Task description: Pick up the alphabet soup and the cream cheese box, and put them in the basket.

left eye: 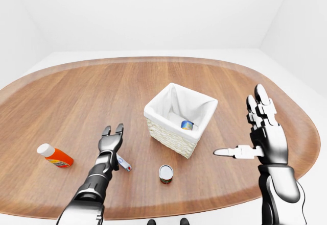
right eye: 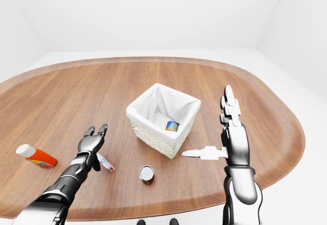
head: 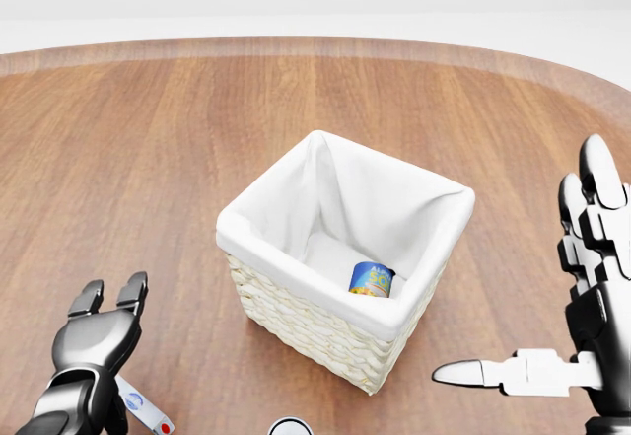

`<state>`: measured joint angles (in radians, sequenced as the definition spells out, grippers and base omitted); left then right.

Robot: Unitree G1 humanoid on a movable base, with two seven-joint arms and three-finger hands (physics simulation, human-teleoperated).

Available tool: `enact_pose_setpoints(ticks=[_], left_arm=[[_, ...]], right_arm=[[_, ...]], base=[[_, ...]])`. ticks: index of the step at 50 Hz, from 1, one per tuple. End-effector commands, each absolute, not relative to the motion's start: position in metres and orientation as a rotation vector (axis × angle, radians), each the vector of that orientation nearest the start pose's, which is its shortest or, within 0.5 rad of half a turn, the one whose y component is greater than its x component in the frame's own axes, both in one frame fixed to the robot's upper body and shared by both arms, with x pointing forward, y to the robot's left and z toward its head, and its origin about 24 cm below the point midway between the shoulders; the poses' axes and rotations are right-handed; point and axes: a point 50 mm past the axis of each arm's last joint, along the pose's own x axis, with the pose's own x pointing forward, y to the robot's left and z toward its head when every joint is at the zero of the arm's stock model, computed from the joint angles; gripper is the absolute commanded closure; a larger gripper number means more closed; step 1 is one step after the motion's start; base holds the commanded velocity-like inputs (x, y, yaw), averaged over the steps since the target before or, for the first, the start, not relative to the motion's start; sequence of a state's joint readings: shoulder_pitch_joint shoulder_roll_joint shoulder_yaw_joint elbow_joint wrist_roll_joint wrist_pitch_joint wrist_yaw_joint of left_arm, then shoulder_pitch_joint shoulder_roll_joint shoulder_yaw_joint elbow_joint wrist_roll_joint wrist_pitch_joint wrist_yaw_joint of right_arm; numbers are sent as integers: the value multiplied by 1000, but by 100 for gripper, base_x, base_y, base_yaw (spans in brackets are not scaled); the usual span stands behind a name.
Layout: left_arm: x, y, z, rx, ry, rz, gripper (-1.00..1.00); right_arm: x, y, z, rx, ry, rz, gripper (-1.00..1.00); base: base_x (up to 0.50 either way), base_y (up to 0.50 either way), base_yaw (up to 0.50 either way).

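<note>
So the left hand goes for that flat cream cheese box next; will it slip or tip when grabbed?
The cream cheese box lies flat, so it probably won't tip. It looks thin and smooth, so it may slide on the table under the open left hand.

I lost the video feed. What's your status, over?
Both hands open, empty. Alphabet soup in basket. Left hand over cream cheese box. Nothing blocking.
</note>
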<state>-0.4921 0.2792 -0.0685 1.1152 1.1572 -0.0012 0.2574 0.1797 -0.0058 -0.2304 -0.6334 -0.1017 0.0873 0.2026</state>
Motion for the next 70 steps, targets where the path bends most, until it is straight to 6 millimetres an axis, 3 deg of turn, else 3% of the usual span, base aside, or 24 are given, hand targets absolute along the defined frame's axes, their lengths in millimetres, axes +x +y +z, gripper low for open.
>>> enact_pose_setpoints(ticks=[1, 17, 44, 63, 64, 65, 66, 69, 70], left_arm=[[304, 219, -45, 1483, 437, -161, -100], [284, 223, -64, 1466, 526, -200, -100], [293, 214, -60, 1505, 520, -233, -100], [285, 213, -69, 1522, 587, -307, -100], [285, 213, -68, 1520, 588, -306, -80], [285, 212, -69, 1519, 590, -313, -44], [284, 211, -70, 1516, 590, -317, -30], [283, 210, -72, 1516, 596, -333, -35], [283, 209, -72, 1514, 597, -334, -24]], right_arm=[[193, -204, 149, -209, -386, -111, -100], [192, -206, 154, -196, -415, -120, -100], [190, -207, 157, -180, -433, -120, -100], [186, -207, 163, -165, -464, -117, -100], [186, -208, 163, -164, -464, -118, -100], [186, -208, 163, -161, -467, -118, -100], [185, -208, 164, -159, -470, -118, -100], [184, -207, 166, -154, -482, -113, -100], [184, -207, 166, -152, -483, -112, -100]], base=[[0, 0, 0], [0, 0, 0], [0, 0, 0], [0, 0, 0], [0, 0, 0], [0, 0, 0], [0, 0, 0], [0, 0, 0], [0, 0, 0]])
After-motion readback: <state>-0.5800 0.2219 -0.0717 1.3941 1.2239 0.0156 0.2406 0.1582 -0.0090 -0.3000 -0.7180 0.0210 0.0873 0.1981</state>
